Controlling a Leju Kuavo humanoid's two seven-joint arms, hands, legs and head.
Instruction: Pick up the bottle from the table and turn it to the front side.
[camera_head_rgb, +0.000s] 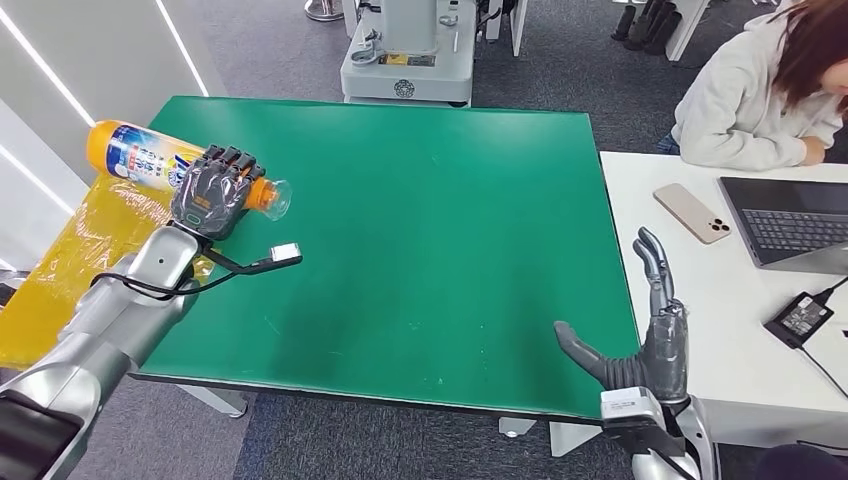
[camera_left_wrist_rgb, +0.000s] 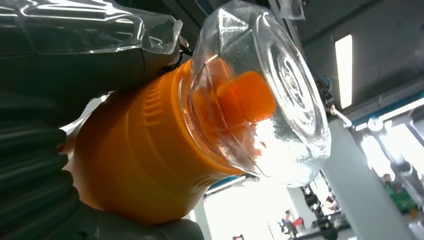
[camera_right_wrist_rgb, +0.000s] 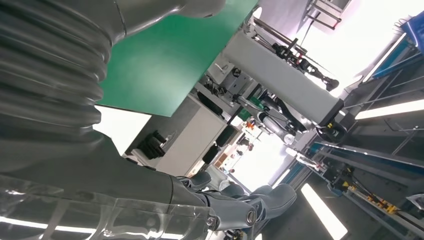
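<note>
left wrist view: bottle's (camera_left_wrist_rgb: 150, 150) orange spout under clear cap (camera_left_wrist_rgb: 260, 100).

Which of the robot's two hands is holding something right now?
The left hand: it grips the orange bottle near its clear-capped end, at the green table's left edge. The right hand holds nothing, with its fingers spread, at the table's right edge.

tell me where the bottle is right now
In the head view the bottle lies sideways in the left hand over the far left corner of the green table, its clear cap pointing toward the table's middle, beside the yellow sheet.
</note>
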